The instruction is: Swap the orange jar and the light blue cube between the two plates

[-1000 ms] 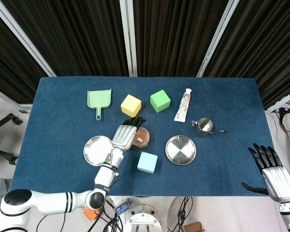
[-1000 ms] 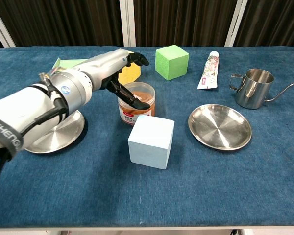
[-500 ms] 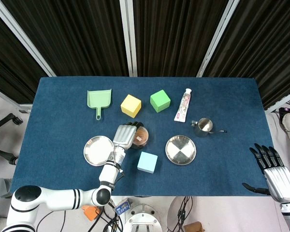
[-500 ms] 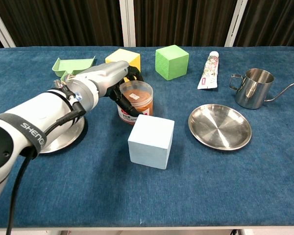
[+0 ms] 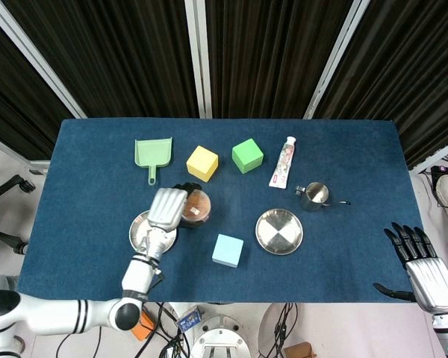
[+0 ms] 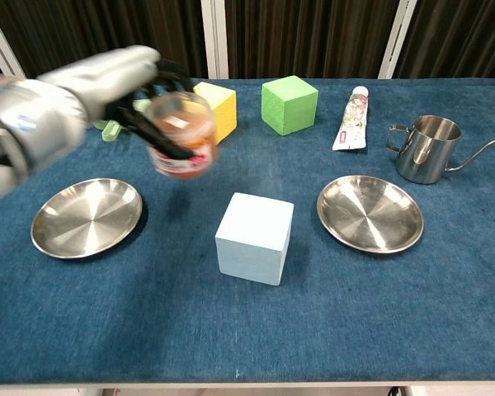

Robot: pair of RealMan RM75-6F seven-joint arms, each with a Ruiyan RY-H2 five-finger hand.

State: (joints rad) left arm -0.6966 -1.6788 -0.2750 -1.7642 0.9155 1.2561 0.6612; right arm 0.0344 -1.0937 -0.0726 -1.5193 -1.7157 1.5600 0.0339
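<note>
My left hand (image 5: 166,208) (image 6: 115,78) grips the orange jar (image 5: 196,207) (image 6: 180,137) and holds it in the air, blurred by motion in the chest view, between the left plate (image 5: 142,230) (image 6: 86,217) and the yellow cube. The light blue cube (image 5: 228,250) (image 6: 255,238) sits on the cloth between the two plates, touching neither. The right plate (image 5: 278,231) (image 6: 370,213) holds nothing. My right hand (image 5: 422,265) hangs off the table's right front corner with its fingers spread, holding nothing.
Along the back stand a green dustpan (image 5: 152,154), a yellow cube (image 5: 202,162) (image 6: 215,107), a green cube (image 5: 247,156) (image 6: 289,104) and a tube (image 5: 283,162) (image 6: 352,119). A steel pitcher (image 5: 314,195) (image 6: 426,148) stands behind the right plate.
My left hand closed on the orange jar, lifted it off the cloth and carried it left toward the left plate. The light blue cube and my right hand stayed put.
</note>
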